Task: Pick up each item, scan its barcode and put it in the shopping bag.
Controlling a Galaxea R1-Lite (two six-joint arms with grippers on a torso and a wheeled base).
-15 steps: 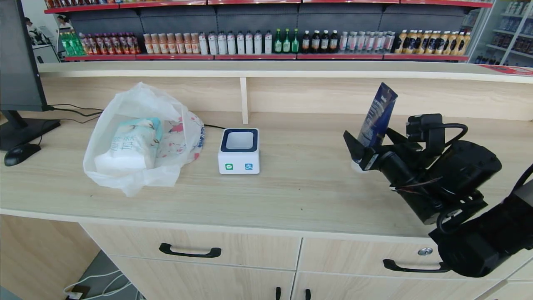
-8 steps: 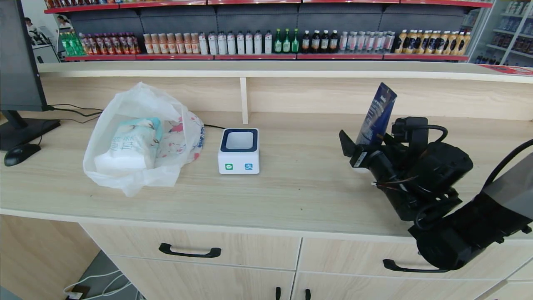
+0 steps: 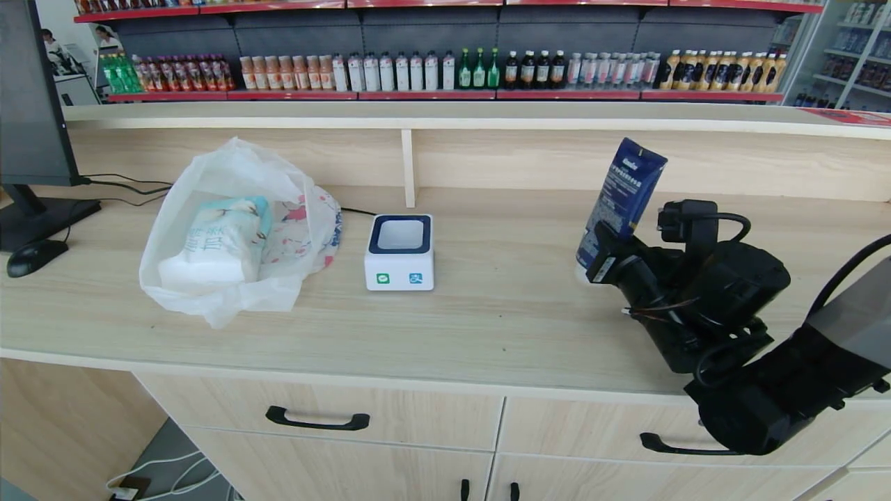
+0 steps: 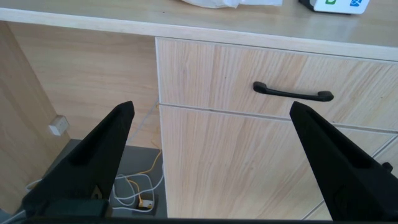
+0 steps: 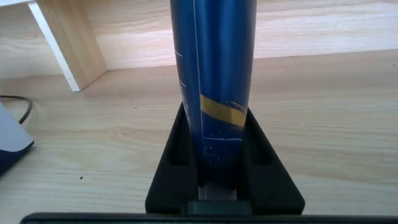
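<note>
Low on the left, in front of the cupboard fronts below the table (image 3: 515, 313), the left pincer (image 4: 211, 107) hangs with its two black fingers (image 4: 99, 155) spread wide and nothing between them. It faces a drawer with a black handle (image 4: 292, 93).

Up on the table, at the far left edge, stands a dark monitor (image 3: 31, 90), with a black mouse (image 3: 35, 256) near its foot. To the right of these lies the shopping bag (image 3: 230, 163), a thin whitish plastic one slumped on its side. A soft pack of tissues (image 3: 219, 240) shows through its wall.

Just beside the bag, further right, sits the scanner (image 3: 399, 252), a small white box with a dark blue rim around its window, which faces up.

Well apart from it, on the right side of the table, the right pincer (image 3: 604, 254) pinches a blue tube (image 3: 621, 195) by its lower end, one finger on each side. The tube stands nearly upright, cap down, with its flat end leaning a little to the right. I cannot tell whether the cap touches the table.

Along the far wall behind the counter runs a shelf of bottled drinks (image 3: 431, 69).
</note>
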